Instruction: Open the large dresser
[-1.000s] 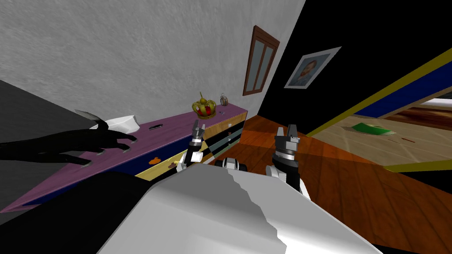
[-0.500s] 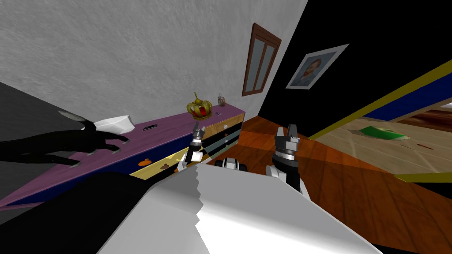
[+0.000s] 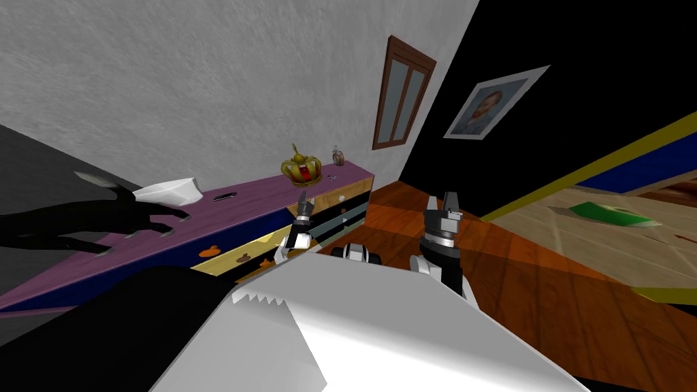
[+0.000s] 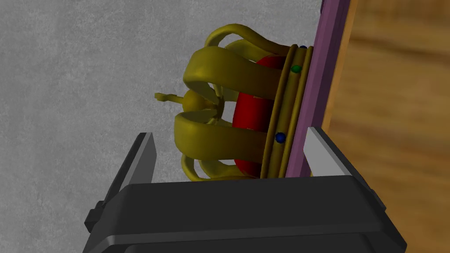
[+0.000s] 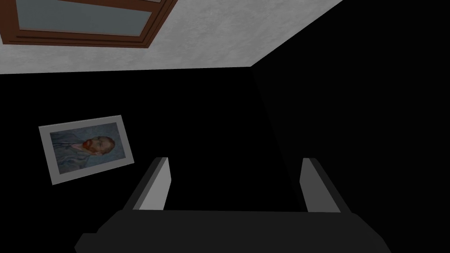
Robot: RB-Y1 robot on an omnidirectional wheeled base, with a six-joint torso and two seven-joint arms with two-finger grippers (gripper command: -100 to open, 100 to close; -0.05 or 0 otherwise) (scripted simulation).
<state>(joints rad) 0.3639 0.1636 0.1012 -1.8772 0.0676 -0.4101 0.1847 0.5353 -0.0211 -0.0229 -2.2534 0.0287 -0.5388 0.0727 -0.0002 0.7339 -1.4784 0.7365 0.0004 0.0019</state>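
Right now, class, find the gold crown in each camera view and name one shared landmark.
Head view: the gold crown stands on the dresser's purple top, near its far end, just beyond the left gripper.
Left wrist view: gold crown close ahead of the open fingers, at the edge of the purple top.
Right wrist view: the open right gripper points elsewhere.
Shared landmark: the purple top.

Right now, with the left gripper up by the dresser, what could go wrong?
1. The left gripper is open and aimed at the crown on the dresser top; reaching further could knock it over.
2. It sits level with the purple top edge, above the drawers, so closing might grab the top, not a drawer.
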